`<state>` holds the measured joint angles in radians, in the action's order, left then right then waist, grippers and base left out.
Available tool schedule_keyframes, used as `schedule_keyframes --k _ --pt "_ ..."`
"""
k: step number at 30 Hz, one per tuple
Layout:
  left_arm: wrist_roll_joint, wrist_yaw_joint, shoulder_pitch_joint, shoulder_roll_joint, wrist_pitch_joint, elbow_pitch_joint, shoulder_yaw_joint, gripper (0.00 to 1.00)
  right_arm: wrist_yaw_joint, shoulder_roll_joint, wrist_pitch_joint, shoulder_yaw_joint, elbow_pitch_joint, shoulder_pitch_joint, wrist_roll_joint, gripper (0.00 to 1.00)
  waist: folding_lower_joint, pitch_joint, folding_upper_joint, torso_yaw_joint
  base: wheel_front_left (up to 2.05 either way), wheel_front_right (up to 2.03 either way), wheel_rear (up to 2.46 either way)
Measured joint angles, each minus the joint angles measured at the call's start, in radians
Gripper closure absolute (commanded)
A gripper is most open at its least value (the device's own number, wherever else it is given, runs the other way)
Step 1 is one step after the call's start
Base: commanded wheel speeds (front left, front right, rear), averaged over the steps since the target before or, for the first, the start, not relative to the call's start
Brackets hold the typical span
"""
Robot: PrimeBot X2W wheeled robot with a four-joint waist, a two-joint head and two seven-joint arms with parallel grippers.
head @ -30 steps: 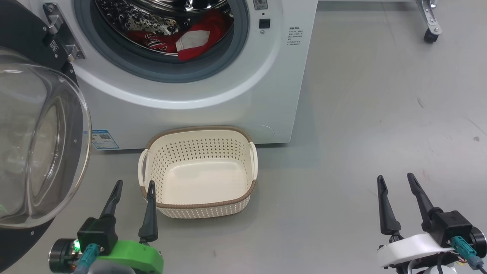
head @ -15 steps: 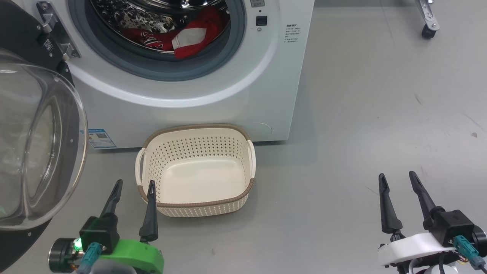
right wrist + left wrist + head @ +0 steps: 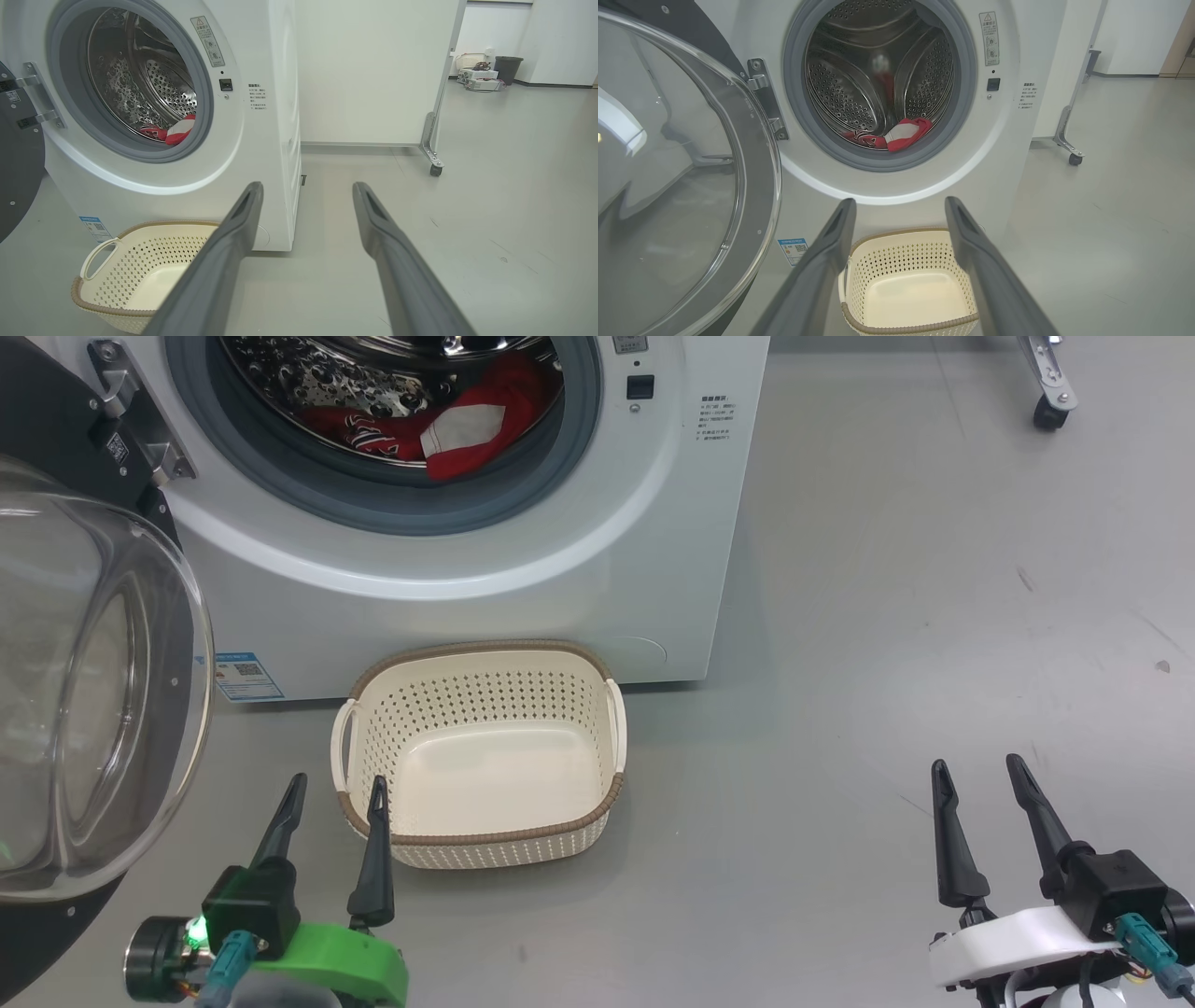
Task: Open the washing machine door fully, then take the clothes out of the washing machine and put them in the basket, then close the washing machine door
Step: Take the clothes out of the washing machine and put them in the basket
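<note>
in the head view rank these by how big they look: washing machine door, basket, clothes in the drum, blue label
1. washing machine door, largest, though it is nearest the camera and cut off by the view's edge
2. basket
3. clothes, partly hidden in the drum
4. blue label

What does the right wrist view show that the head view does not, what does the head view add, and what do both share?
Right wrist view, not head view: a distant dark bin and boxes. Head view, not right wrist view: the open left end effector and the glass bowl of the washing machine door. Both: the washing machine, clothes in its drum, the empty basket and the open right end effector.
</note>
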<state>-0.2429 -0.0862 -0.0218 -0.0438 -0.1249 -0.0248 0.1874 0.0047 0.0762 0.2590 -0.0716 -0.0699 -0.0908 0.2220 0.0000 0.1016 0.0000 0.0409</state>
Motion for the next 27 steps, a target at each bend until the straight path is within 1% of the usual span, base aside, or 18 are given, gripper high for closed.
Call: schedule_keyframes --k 4,13,27 --pt "0.017 0.0 0.0 -0.001 0.0 0.001 0.007 0.0 0.0 0.0 0.0 0.0 0.003 0.0 0.0 0.0 0.0 0.0 0.0 -0.001 0.14 -0.14 0.0" --pt "0.018 -0.003 0.0 -0.003 0.001 0.003 0.003 0.0 0.0 0.0 0.0 0.001 0.006 0.0 0.0 0.0 0.0 0.003 0.0 -0.005 0.41 -0.41 0.0" --pt "0.019 -0.007 0.0 -0.003 0.002 0.005 0.004 0.0 0.001 -0.002 0.0 0.002 0.006 -0.001 0.006 0.0 0.0 0.009 0.0 -0.008 0.87 -0.87 0.0"
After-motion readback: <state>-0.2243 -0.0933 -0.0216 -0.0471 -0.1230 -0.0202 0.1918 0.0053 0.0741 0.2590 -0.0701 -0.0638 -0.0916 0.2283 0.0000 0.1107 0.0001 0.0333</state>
